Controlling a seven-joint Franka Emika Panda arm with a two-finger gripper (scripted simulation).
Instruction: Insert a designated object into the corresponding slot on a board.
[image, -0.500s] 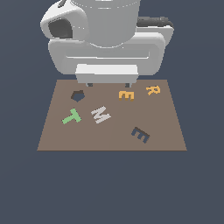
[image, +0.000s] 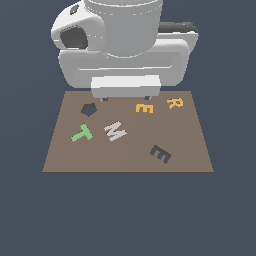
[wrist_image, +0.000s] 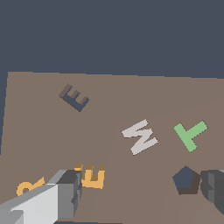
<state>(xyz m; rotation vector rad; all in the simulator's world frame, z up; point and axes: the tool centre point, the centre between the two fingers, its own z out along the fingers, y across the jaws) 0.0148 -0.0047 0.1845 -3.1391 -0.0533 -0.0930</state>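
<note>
While the gripper (wrist_image: 140, 192) hangs spread wide over the board (image: 190, 145), the orange E (image: 144, 108) lies flat between its fingers, well apart from the dark E slot (image: 161, 154).

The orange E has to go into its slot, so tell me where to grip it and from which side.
Come straight down from above on the orange E, which lies flat on the board. Probably pinch across its long straight spine, one finger on the back edge and the other at the arm tips. The gripper hangs above with jaws wide apart; the orange R lies apart, so likely no obstruction.
</note>
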